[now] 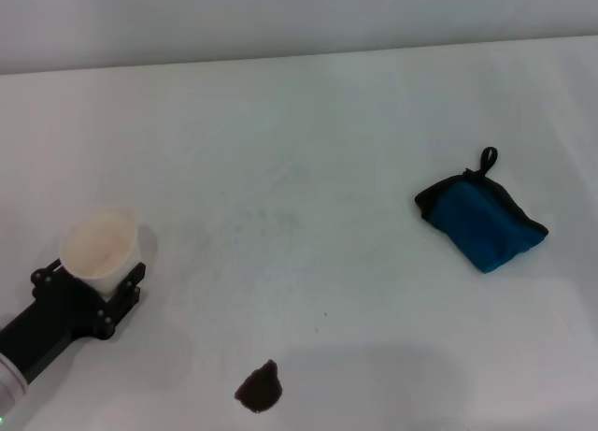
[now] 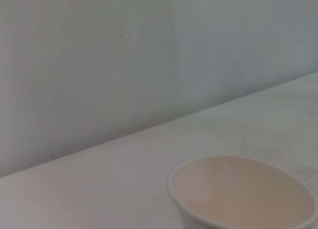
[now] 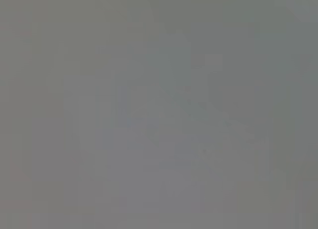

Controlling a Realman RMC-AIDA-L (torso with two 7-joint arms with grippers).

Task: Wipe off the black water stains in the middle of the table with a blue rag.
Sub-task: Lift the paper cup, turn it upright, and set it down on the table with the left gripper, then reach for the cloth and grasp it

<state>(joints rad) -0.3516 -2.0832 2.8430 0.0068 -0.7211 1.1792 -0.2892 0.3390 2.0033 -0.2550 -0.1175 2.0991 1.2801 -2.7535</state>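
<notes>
The black water stain (image 1: 260,388) is a small dark glossy blotch near the front middle of the white table (image 1: 299,150). The blue rag (image 1: 481,218), folded, with black edging and a loop, lies at the right, well away from the stain. My left gripper (image 1: 98,281) is at the front left, shut on a white cup (image 1: 100,245) held upright. The cup's open rim also shows in the left wrist view (image 2: 243,191). My right gripper is out of view; the right wrist view shows only plain grey.
A grey wall (image 1: 280,20) runs behind the table's far edge. Faint grey smudges (image 1: 271,216) mark the middle of the tabletop, and a tiny dark speck (image 1: 326,313) lies above the stain.
</notes>
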